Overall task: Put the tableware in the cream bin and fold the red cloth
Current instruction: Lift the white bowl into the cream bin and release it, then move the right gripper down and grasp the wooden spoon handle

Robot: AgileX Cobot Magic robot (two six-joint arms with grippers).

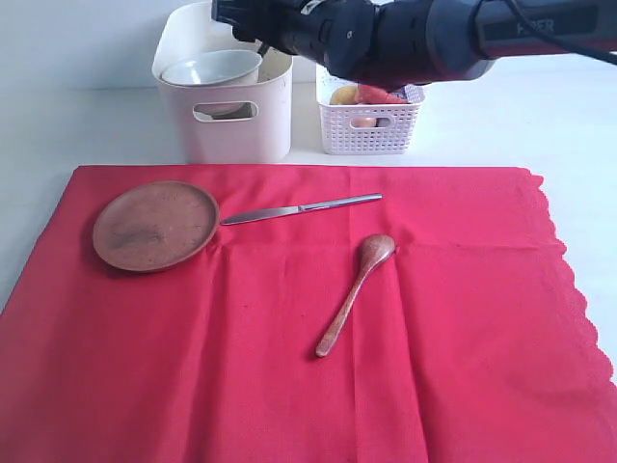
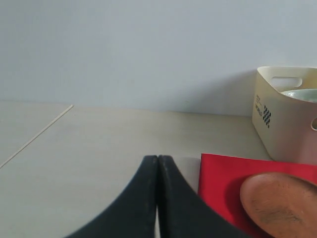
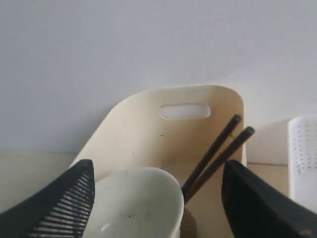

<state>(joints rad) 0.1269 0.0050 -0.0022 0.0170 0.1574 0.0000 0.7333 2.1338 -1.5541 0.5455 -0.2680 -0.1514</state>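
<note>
Since it's flat, knife [image 1: 301, 208]: thin, slick; pinch handle
right pincer [image 3: 157, 167]: released over cream bin [image 1: 260, 125]
left pincer [image 2: 157, 159]: clenched, empty

A small white basket [image 1: 371, 130] with little holes in its sides stands at the back of the pale table [image 1: 540, 125]. A yellow thing [image 1: 342, 95] and a red thing [image 1: 378, 94] lie inside it. A plain wall [image 1: 77, 39] is behind.

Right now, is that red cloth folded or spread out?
Spread out: the red cloth lies flat over the table, with the brown plate, table knife and wooden spoon resting on it.
</note>
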